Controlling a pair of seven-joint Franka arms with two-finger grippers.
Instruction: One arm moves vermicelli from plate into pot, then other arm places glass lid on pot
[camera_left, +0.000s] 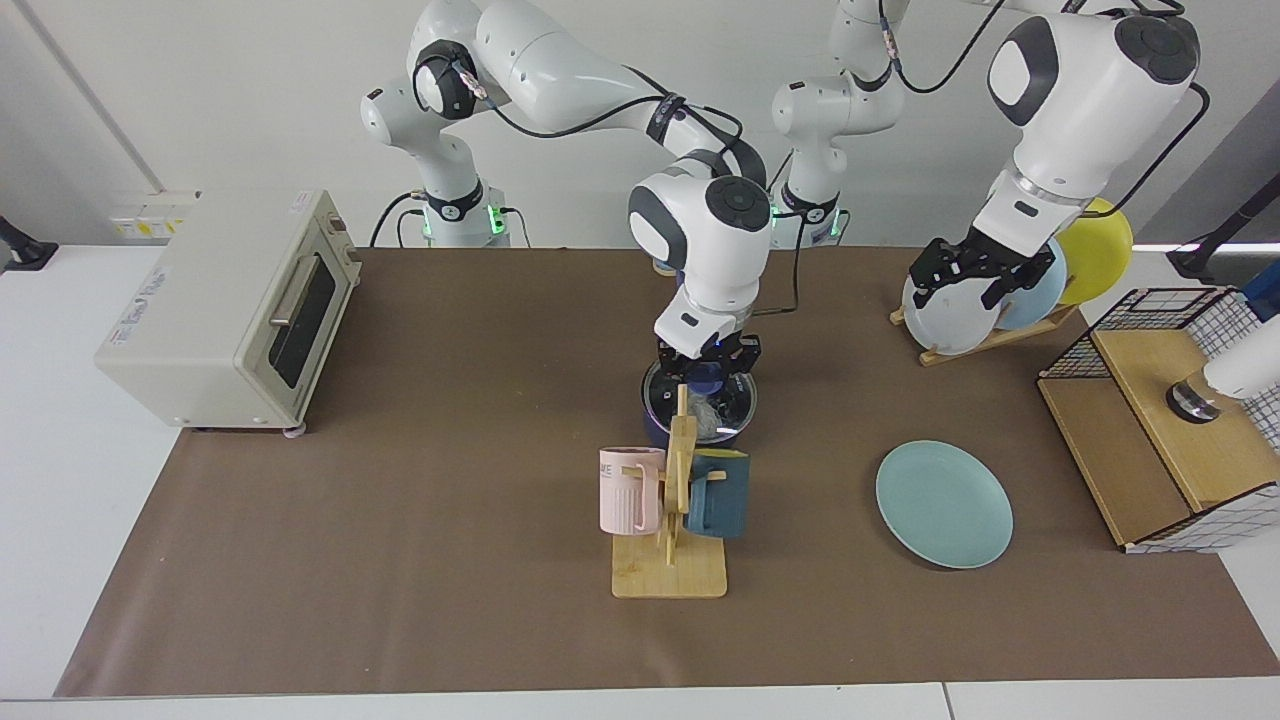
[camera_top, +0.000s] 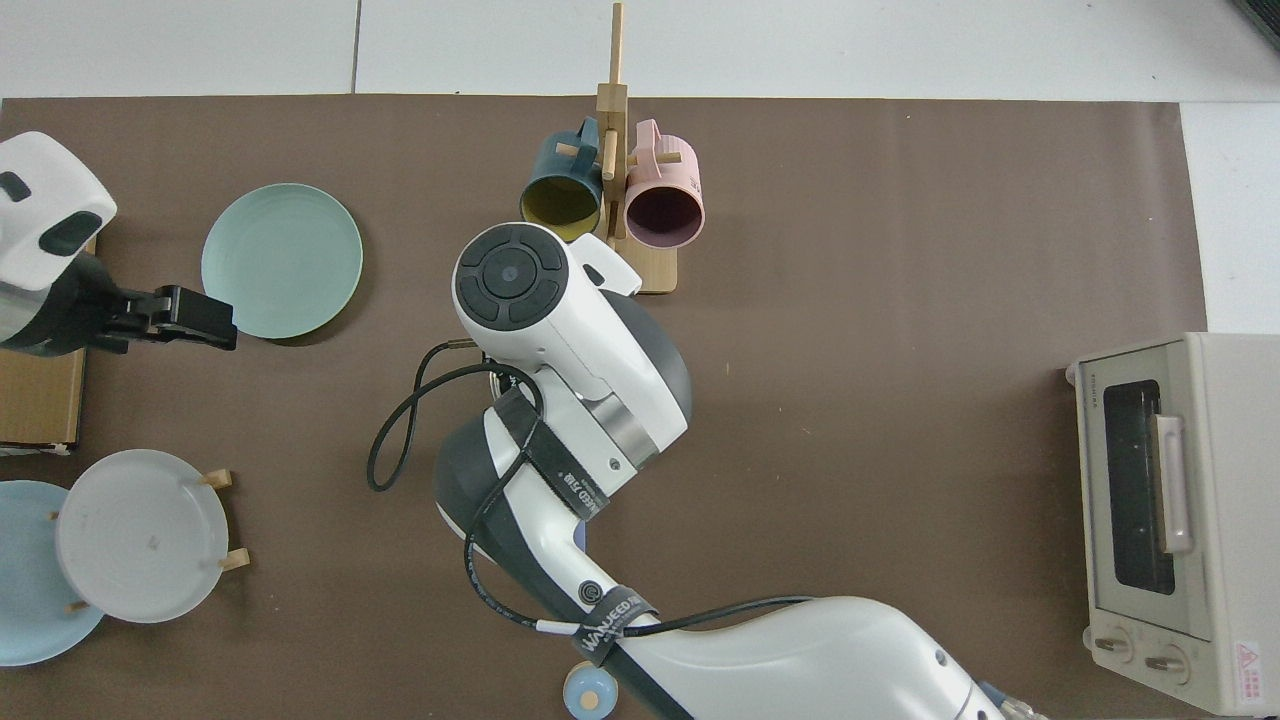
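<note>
Now right gripper pinches round glass lid atop pot.

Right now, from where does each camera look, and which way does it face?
Facing view: across the table, looking at both arm bases; right end effector at the glass lid on the pot, left end effector waiting by the plate rack.
Top view: overhead, looking straight down; the right arm hides the pot.
Shared: plate, toaster oven.

Facing and overhead cameras, shared table.
</note>
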